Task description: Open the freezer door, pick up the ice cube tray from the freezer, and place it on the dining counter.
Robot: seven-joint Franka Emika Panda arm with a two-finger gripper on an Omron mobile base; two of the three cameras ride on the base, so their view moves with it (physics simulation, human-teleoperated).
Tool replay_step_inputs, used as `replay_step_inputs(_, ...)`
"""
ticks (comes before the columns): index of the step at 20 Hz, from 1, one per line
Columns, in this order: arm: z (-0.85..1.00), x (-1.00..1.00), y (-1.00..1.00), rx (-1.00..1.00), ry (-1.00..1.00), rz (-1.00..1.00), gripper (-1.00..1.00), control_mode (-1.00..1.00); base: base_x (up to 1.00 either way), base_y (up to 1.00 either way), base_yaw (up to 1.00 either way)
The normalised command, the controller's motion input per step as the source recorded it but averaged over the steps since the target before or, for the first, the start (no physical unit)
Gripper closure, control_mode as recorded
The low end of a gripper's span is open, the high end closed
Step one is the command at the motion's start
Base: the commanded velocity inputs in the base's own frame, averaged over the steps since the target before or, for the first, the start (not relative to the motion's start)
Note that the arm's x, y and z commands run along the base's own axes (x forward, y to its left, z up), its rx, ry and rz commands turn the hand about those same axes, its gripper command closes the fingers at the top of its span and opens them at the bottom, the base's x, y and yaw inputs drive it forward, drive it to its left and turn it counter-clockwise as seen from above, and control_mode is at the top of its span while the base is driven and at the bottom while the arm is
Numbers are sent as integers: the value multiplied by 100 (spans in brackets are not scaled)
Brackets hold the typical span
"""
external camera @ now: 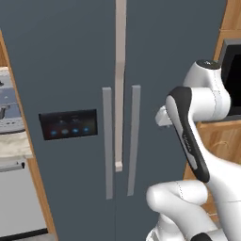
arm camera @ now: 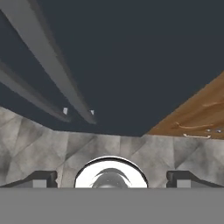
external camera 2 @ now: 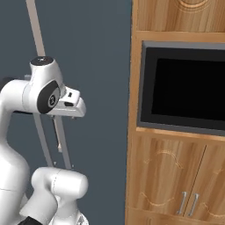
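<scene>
I have the freezer [external camera: 70, 56] filling most of my left base view, both tall slate-grey doors closed. The freezer door [external camera: 56, 179] is the left one, with the black display panel [external camera: 68, 124] showing small blue lights; whatever is marked on it is too small for me to read, and I find no brand lettering anywhere. Its long grey handle [external camera: 108, 141] runs just beside the handle of the plain right door [external camera: 134, 139], with the pale centre seam between them. Right of the fridge stands a wood cabinet [external camera 2: 176, 176] holding a black built-in oven [external camera 2: 184, 88], close to the plain door's edge. In front of the doors there is open grey floor [arm camera: 35, 140] in the hand view. My gripper [arm camera: 112, 178] is spread wide, holding nothing, pointing at the foot of the doors.
</scene>
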Motion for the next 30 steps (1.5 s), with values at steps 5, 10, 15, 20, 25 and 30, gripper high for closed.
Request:
replay_step_inputs(5,0,0,0,0,0,0,-100,100,20,-43,0)
replay_step_inputs(10,0,0,0,0,0,0,-100,100,36,-10,0)
replay_step_inputs(15,0,2,1,0,0,0,-100,-100,8,0,0)
replay_step_inputs(20,0,-88,86,-3,-7,0,-100,-100,0,0,0)
replay_step_inputs(25,0,-61,100,-5,-21,-2,-100,-100,0,0,0)
replay_step_inputs(30,0,-1,100,0,-37,-7,-100,-100,0,0,0)
